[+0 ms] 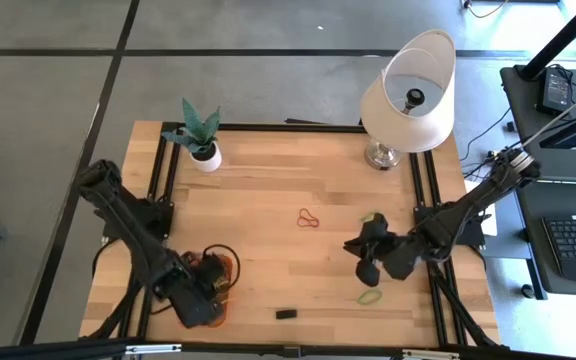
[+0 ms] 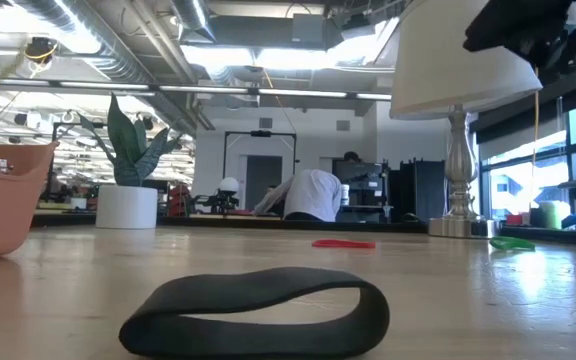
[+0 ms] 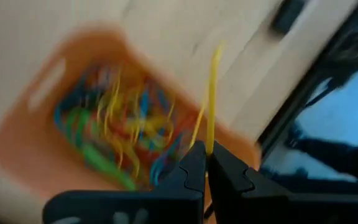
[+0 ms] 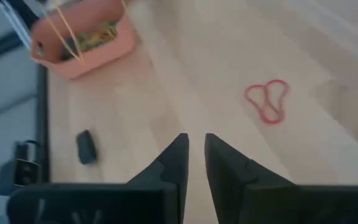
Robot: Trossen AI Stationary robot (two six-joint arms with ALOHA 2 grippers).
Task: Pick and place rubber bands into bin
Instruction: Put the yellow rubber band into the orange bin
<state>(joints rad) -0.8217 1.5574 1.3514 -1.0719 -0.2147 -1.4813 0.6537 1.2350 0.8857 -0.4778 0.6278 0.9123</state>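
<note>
— So, where are we?
— Left gripper (image 3: 205, 163) clenched on a yellow rubber band (image 3: 212, 99) above the bin (image 3: 23, 149) at the table's front-left corner; release next.
— The right gripper (image 4: 195, 163)?
— Slightly parted, empty.

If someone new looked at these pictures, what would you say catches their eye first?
Probably the left pincer, shut on a yellow rubber band above the orange bin heaped with coloured bands. Next, the red band lying mid-table and the white lamp at the far right corner.
</note>
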